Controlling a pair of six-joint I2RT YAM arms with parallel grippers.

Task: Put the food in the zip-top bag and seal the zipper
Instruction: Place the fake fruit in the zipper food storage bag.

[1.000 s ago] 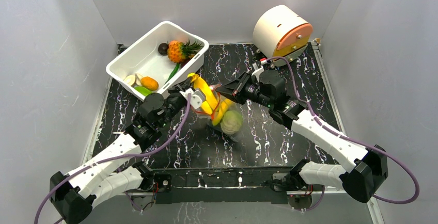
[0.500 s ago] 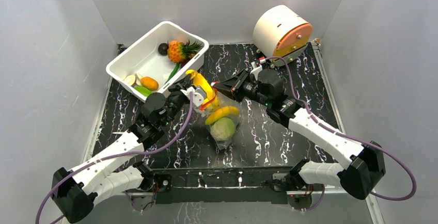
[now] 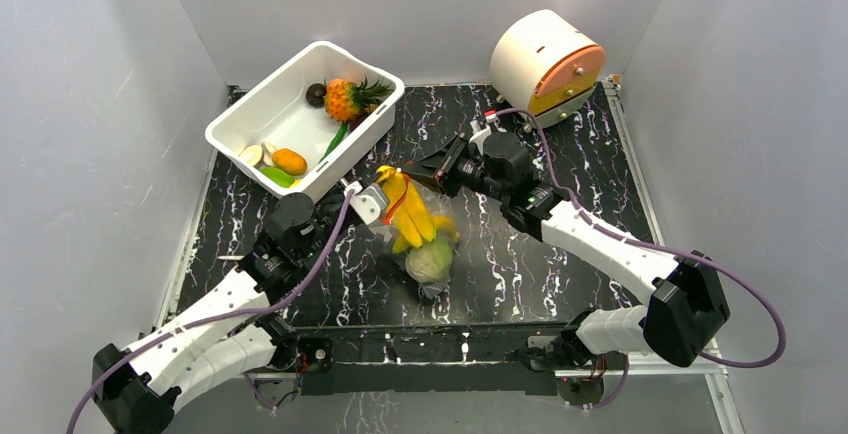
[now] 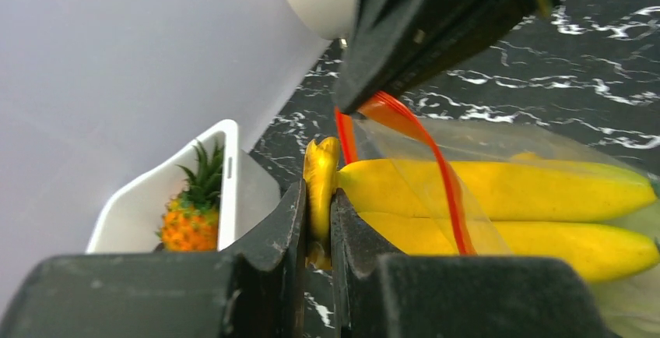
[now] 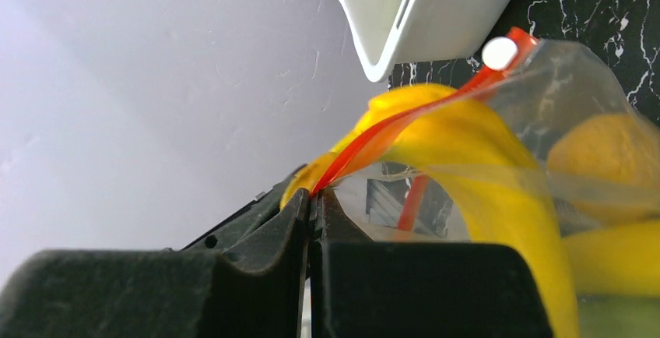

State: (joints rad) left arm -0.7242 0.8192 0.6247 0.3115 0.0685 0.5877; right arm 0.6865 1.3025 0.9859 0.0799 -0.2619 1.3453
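Observation:
The zip-top bag (image 3: 432, 254) hangs over the dark marbled table, with a light-green round fruit (image 3: 431, 260) at its bottom. A yellow bunch of bananas (image 3: 410, 216) lies partly inside its mouth. My left gripper (image 3: 374, 197) is shut on the banana stem (image 4: 321, 182), and the left wrist view shows the stem pinched between the fingers. My right gripper (image 3: 423, 168) is shut on the red zipper (image 5: 405, 120) at the edge of the bag's mouth. The zipper's white slider (image 5: 498, 54) sits at the far end. The mouth stands open around the bananas (image 5: 475, 151).
A white tub (image 3: 262, 104) at the back left holds a pineapple (image 3: 347, 97), an orange piece (image 3: 290, 161) and green pieces. A white and orange cylinder (image 3: 545, 59) stands at the back right. Grey walls close in the table on three sides.
My left gripper drew the bananas nearer and to the right. My right gripper moved left and away with the zipper edge. The bag swung left under them, and the bananas now point down into it.

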